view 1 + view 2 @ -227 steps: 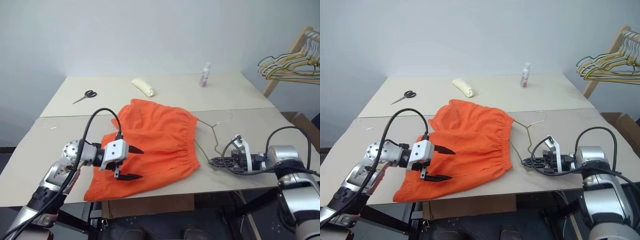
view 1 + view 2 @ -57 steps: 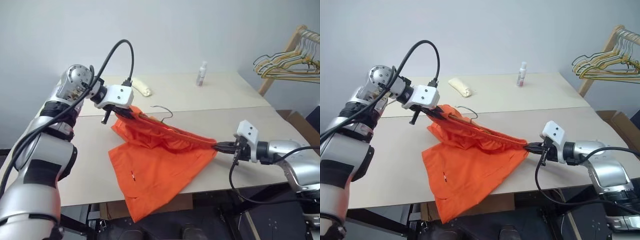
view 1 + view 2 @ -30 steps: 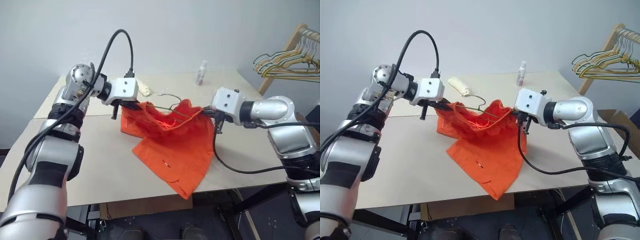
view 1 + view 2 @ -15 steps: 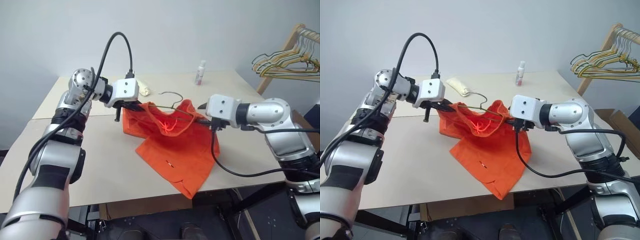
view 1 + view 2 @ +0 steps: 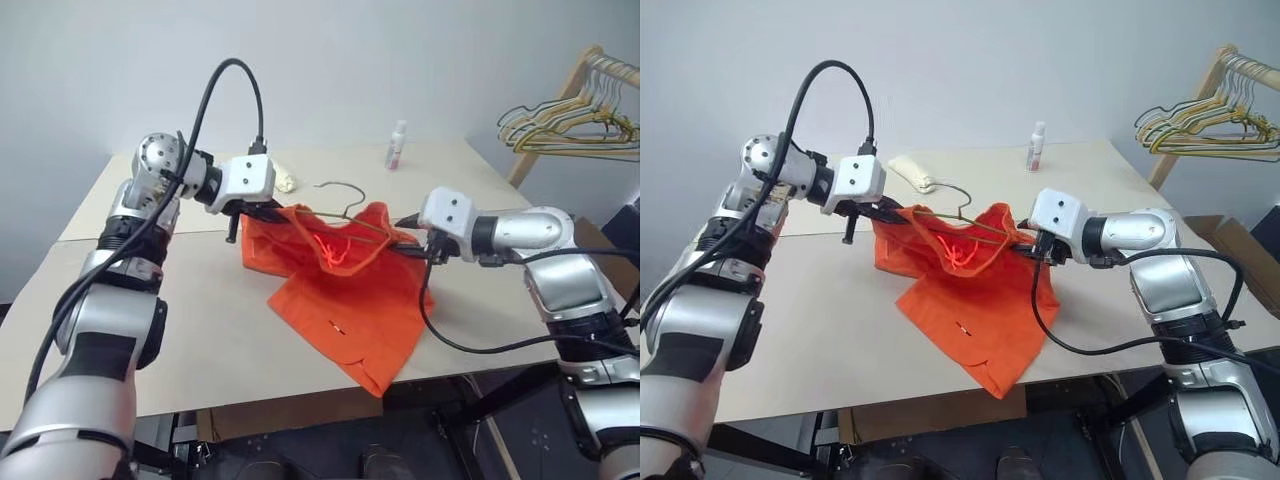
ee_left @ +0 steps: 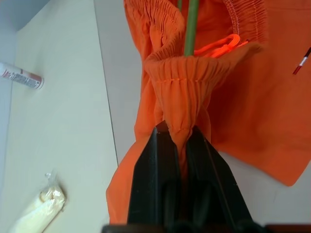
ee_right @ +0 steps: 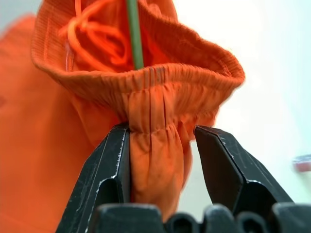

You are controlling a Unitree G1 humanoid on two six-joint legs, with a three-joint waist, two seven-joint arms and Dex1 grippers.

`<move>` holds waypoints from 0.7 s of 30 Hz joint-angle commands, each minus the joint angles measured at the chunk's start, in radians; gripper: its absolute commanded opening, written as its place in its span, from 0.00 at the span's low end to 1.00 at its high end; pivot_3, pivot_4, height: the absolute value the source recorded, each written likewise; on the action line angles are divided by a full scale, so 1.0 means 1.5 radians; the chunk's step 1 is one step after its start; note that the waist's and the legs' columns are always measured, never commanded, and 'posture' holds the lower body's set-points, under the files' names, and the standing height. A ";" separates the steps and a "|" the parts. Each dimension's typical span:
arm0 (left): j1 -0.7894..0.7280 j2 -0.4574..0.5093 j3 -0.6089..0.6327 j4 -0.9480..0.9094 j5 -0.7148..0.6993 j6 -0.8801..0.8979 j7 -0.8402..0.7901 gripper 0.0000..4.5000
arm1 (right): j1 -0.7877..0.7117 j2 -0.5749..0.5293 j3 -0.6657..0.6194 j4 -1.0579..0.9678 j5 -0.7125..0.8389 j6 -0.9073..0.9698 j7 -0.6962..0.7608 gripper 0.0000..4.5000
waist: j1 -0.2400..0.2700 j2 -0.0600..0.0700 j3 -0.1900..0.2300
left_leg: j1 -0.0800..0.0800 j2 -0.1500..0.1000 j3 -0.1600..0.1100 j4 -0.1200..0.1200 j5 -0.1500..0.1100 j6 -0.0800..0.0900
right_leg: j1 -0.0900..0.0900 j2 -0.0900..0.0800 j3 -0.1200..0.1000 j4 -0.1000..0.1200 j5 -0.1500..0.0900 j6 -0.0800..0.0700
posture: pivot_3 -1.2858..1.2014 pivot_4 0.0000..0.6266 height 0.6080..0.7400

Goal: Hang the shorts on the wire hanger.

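Shorts (image 5: 345,290) held up over the table (image 5: 200,330), waistband stretched between both grippers

The left gripper (image 6: 178,138) is clamped tight on a bunched fold of the waistband at one end. The right gripper (image 7: 163,133) stands partly open at the other end: one finger (image 7: 104,165) presses the gathered fabric, the other is clear of it. The wire hanger (image 5: 345,205) runs inside the waistband, its hook poking above the cloth, while the legs drape down onto the table edge. A small bottle (image 5: 397,145) and a pale wrapped roll (image 5: 912,172) lie behind, well apart from the shorts
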 commanded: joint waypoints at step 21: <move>-0.031 -0.005 0.052 0.101 0.000 -0.053 0.108 0.61 | 0.061 -0.046 -0.127 -0.094 0.121 0.148 -0.008 0.00 | 0.000 0.000 0.000 | 0.000 0.000 -0.001 0.000 0.000 0.000 | 0.000 -0.001 0.000 0.000 0.000 0.000 | 0.50 0.00 1.00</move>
